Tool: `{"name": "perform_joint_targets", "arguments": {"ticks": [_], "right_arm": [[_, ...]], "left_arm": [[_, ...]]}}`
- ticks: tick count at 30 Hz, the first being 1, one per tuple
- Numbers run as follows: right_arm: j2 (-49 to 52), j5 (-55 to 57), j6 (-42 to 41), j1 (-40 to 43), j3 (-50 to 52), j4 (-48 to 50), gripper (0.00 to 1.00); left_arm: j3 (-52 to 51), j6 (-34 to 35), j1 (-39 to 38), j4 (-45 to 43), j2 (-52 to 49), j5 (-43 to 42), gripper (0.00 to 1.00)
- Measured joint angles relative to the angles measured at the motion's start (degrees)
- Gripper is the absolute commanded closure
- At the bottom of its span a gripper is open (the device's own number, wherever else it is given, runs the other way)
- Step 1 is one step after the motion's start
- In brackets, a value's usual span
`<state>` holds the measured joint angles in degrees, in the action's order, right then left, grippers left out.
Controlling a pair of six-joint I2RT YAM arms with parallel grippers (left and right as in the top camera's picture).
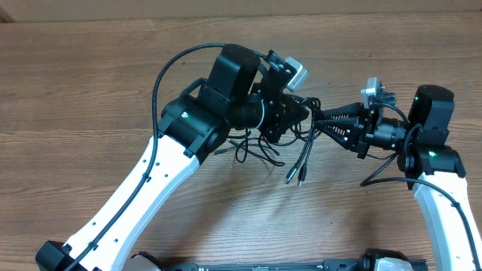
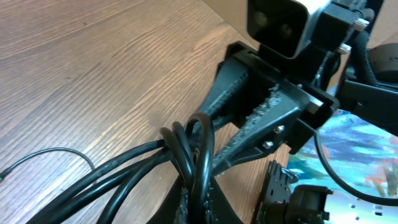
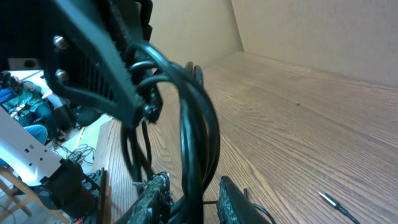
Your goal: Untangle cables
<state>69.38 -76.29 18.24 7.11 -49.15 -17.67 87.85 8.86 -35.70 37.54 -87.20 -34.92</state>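
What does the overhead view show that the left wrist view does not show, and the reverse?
Only the overhead view shows the white left arm and right arm, and two plug ends hanging side by side above the table. Only the left wrist view shows, from close, the cables looped over one another where the right gripper is closed on them. Both show the cables, the right gripper and the wooden table.

Wood-grain table [image 1: 83,83] under loose cables [image 1: 256,154]
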Motion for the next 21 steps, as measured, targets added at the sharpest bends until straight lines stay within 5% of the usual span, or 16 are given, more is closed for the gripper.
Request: {"name": "perform_joint_targets", "arguments": {"ticks": [5,15,21], "right_arm": [[0.0,-0.1,0.0,0.0,0.0,0.0,0.96],[0.0,0.1,0.0,0.0,0.0,-0.5,0.96],[0.0,0.2,0.0,0.0,0.0,-2.8,0.96]], "left_arm": [[0.0,0.0,-0.9,-0.1,0.0,0.0,0.96],[0.0,0.2,-0.9,0.0,0.0,2.2,0.96],[0.0,6.1,-1.1,-1.5,0.0,8.4,0.96]]}}
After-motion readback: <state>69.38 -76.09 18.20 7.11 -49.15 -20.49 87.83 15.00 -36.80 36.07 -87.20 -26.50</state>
